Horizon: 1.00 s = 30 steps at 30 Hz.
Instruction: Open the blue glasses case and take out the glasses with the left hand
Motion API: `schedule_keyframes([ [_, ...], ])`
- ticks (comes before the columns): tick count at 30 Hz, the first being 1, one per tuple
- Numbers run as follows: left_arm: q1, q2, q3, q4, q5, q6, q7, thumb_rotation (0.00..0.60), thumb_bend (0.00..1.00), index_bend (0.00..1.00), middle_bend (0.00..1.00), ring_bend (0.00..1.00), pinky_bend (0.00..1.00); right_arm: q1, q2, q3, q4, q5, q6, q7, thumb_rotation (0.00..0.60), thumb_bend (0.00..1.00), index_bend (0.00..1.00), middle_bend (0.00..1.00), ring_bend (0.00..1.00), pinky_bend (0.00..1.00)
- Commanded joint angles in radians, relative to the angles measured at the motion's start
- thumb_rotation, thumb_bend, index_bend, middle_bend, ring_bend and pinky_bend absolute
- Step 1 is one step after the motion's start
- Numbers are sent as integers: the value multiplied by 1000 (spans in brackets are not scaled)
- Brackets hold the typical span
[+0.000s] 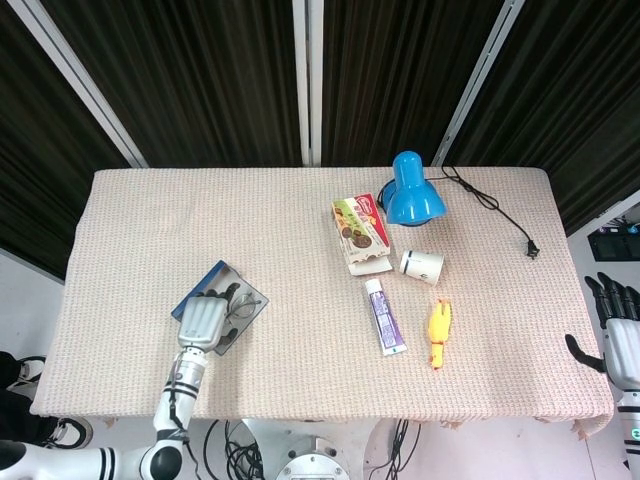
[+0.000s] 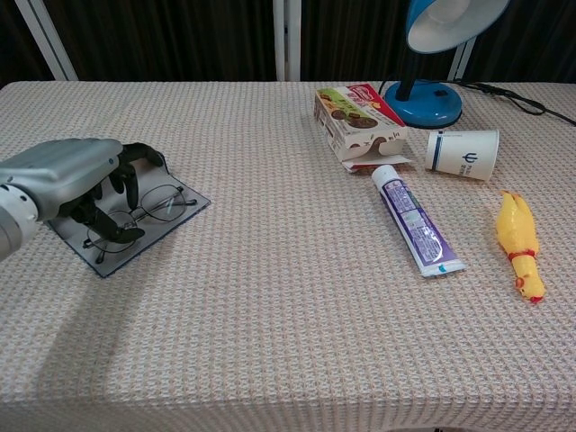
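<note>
Glasses case (image 2: 175, 211) open, one glasses (image 2: 148, 212) inside

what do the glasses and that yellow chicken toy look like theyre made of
Glasses: thin dark wire rims, likely metal, with clear lenses showing the case through them. Yellow chicken toy: probably soft rubber or vinyl, judging by its smooth, slightly glossy molded body.

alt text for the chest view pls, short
The robot's left hand reaches over an open blue glasses case with wire-rimmed glasses lying in it, at the left of a cloth-covered table. At right lie a snack box, blue lamp, paper cup, toothpaste tube and yellow rubber chicken.
</note>
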<state>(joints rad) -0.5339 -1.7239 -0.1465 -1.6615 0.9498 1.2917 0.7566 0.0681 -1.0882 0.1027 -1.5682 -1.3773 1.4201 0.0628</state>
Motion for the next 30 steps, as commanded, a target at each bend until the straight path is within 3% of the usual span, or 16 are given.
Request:
schedule_keyframes([
  [1,-2,-4,-4,-3,-13,-5,2,600,230,184,456,332,415,0,0,0,0,1,-2,1,600,237,0,0,0,0],
  [14,-12,-23,17,27,12,-15,-12,600,258,187,520,391,441,-1,-1,1,10,5,-5,8,600,240,0,0,0,0],
  [30,-10,-14,61,26,80,-49,-51,600,325,267,611,474,494,2,-1,2,4,12,-15,-6,600,240,0,0,0,0],
])
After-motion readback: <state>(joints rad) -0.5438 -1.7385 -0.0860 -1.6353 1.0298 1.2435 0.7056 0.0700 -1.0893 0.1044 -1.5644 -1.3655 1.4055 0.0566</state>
